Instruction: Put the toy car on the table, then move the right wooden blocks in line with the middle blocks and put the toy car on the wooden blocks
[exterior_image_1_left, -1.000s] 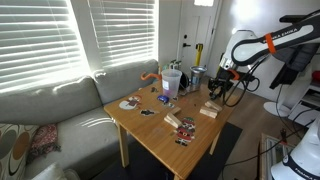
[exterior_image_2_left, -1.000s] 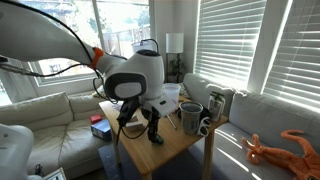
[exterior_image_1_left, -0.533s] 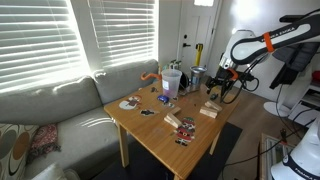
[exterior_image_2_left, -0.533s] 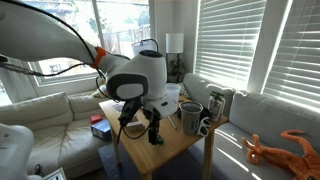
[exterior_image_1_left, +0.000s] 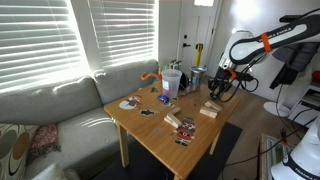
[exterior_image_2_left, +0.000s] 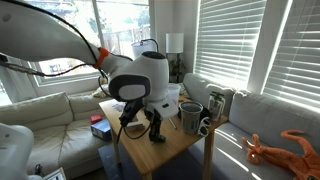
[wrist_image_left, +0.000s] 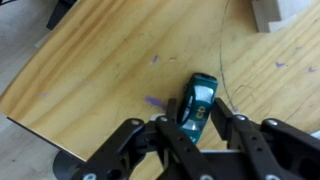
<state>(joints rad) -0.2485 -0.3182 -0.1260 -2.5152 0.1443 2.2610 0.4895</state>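
Observation:
The toy car, small and dark teal, lies on the light-wood table near its edge. My gripper is low over it with one finger on each side of the car, both touching its flanks. In both exterior views the gripper hangs close above the table and partly hides the car. A pale tan wooden block lies just by the gripper. Another pale block shows at the top right corner of the wrist view.
A flat cut-out figure in red and a tan block lie mid-table. A clear cup and a silvery metal pail stand toward the back. A sofa flanks the table. The table edge drops off close to the car.

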